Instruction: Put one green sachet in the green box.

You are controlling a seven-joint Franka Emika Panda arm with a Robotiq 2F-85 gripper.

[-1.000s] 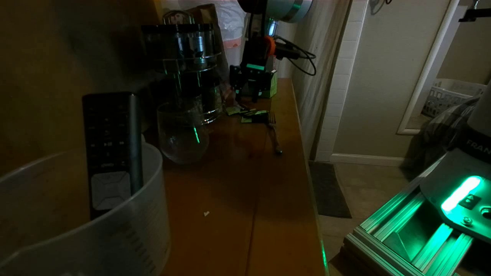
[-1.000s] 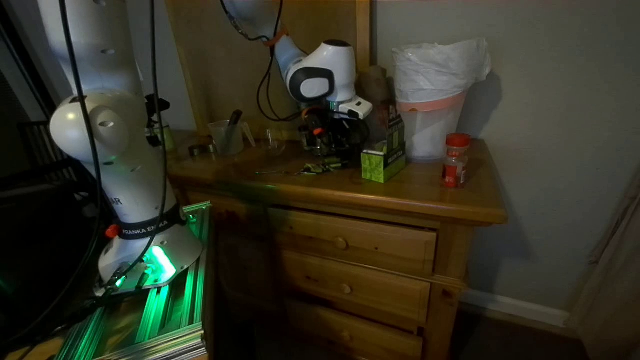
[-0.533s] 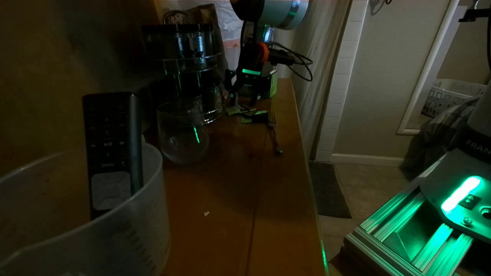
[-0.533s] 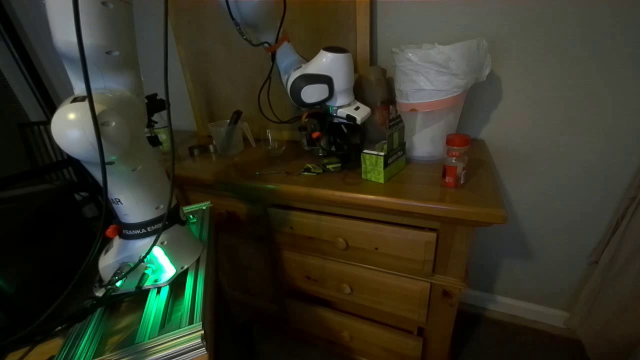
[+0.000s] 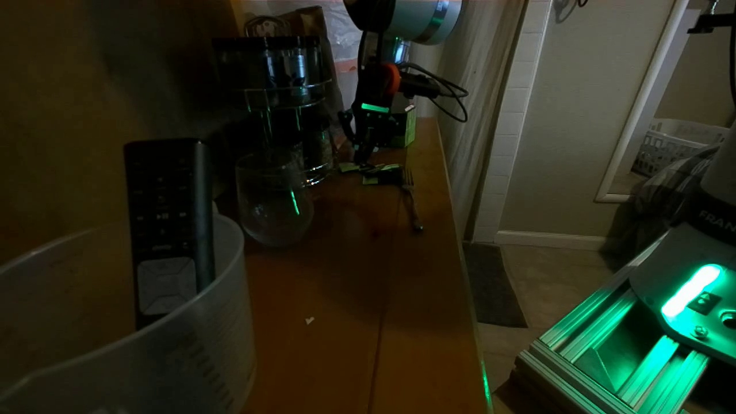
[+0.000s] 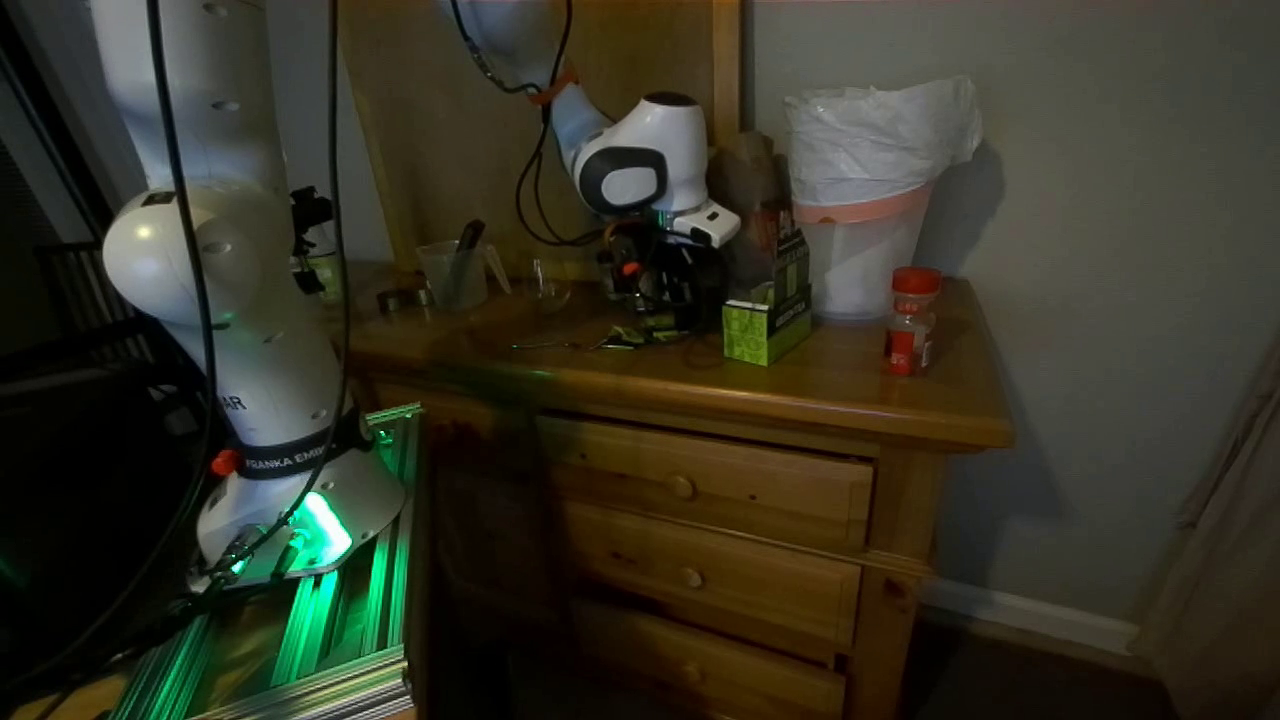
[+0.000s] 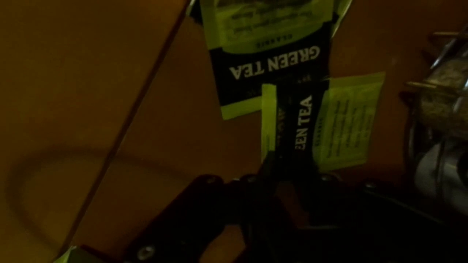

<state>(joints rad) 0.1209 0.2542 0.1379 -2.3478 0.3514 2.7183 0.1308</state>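
A green sachet (image 7: 345, 124) with a black "GREEN TEA" band lies under my fingertips in the wrist view. My gripper (image 7: 290, 166) is closing on its near edge, low at the dresser top; its fingers also show nearly together in an exterior view (image 5: 363, 156). The near edge is dark and partly hidden. Another green sachet (image 7: 274, 62) lies just beyond, overlapping it, with more packet edges behind. The green box (image 6: 762, 332), open at the front with a raised dark back, stands beside the gripper; it is partly hidden in an exterior view (image 5: 409, 127).
A fork (image 5: 411, 201) lies near the sachets. A wire rack with jars (image 7: 442, 91) stands close on the gripper's other side. A stemless glass (image 5: 275, 198), a jug with a remote (image 5: 230, 299), a lined bin (image 6: 868, 250) and a red-lidded jar (image 6: 910, 325) stand on the dresser.
My gripper has moved down and slightly away from the green box, to the sachets. Its fingers, apart half a second ago, are coming together on a sachet.
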